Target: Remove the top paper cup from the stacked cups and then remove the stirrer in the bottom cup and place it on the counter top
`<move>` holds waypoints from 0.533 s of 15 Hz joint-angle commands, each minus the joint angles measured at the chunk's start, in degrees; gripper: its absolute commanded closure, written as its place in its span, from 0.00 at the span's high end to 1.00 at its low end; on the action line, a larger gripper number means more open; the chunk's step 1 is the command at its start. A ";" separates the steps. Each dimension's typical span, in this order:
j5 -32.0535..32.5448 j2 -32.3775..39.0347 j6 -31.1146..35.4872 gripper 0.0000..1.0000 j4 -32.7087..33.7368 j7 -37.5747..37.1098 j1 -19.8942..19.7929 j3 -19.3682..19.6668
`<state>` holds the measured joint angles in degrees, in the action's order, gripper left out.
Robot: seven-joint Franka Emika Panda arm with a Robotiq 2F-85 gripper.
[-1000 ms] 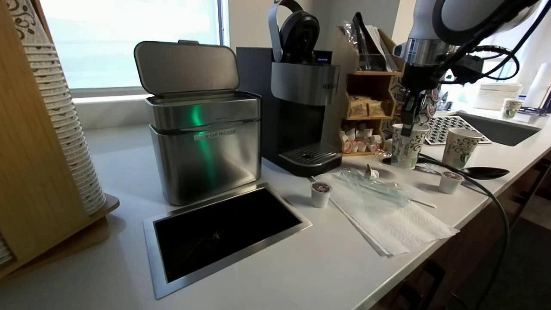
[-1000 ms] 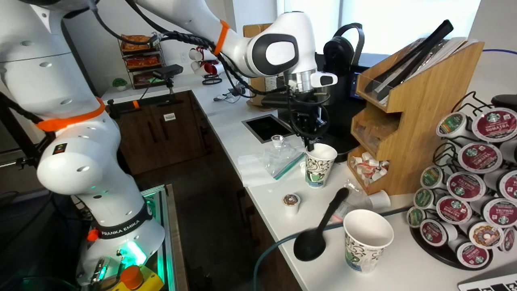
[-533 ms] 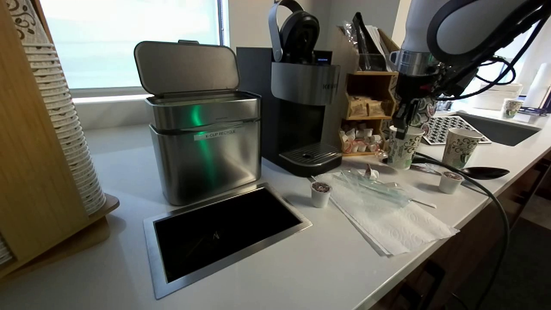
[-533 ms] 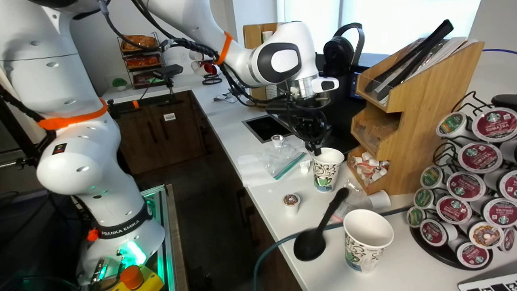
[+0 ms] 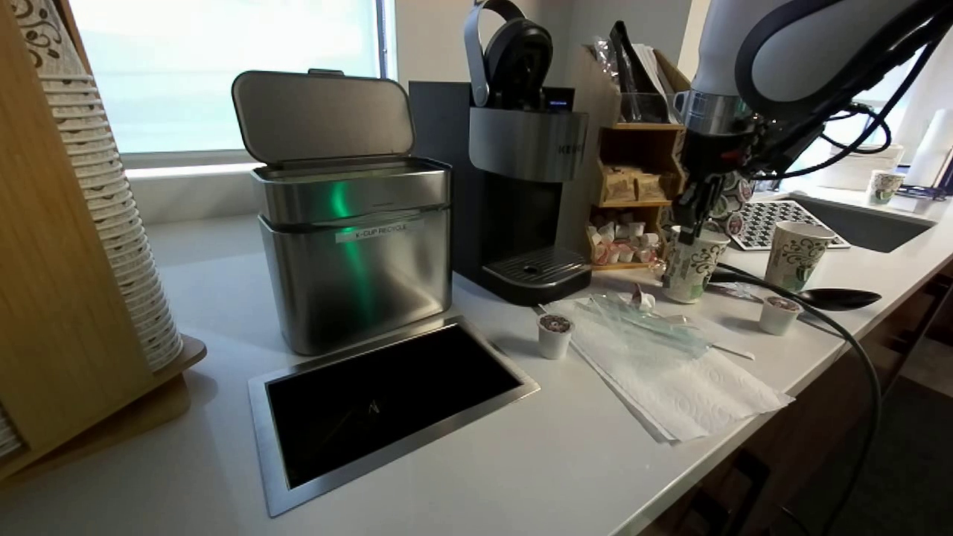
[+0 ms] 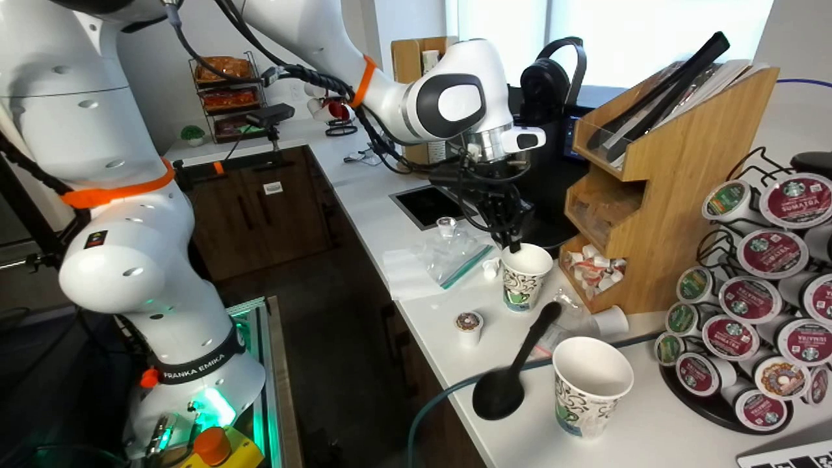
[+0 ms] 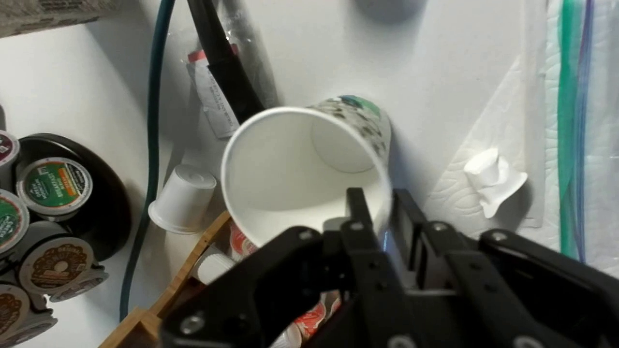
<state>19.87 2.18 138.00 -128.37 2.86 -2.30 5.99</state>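
Note:
Two patterned paper cups stand apart on the white counter top (image 5: pixel 581 454). The nearer-to-machine cup (image 5: pixel 690 279) (image 6: pixel 522 286) is at my gripper (image 5: pixel 692 237) (image 6: pixel 510 247). In the wrist view, the cup (image 7: pixel 290 169) shows an empty-looking inside. My gripper (image 7: pixel 378 193) straddles its rim, one finger inside and one outside, apart with a gap around the wall. The second cup (image 5: pixel 798 257) (image 6: pixel 588 403) stands upright further off and looks empty. No stirrer shows in either cup. A thin white stick (image 5: pixel 733 352) lies on the paper towel (image 5: pixel 700 402).
Coffee machine (image 5: pixel 528 149), steel bin (image 5: pixel 357 260) and hatch (image 5: pixel 394 402) are to one side. A black spoon (image 6: pixel 500 393), hose (image 6: pixel 432 400) and coffee pod (image 6: pixel 468 327) lie near the cups. The wooden organizer (image 6: pixel 689 169) and pod rack (image 6: pixel 760 292) stand behind.
My gripper and the cup at it have moved together, sideways and then lower, a short way toward the coffee machine side. The second cup has stayed put.

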 commanded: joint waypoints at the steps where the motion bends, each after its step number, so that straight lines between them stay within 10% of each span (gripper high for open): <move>1: 0.14 0.53 1.27 0.52 -0.27 -1.41 -0.61 -0.54; 8: 2.45 -5.85 0.31 1.00 -0.93 -4.10 -1.08 -0.30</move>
<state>19.93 0.64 138.01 -127.66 1.27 -2.55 5.99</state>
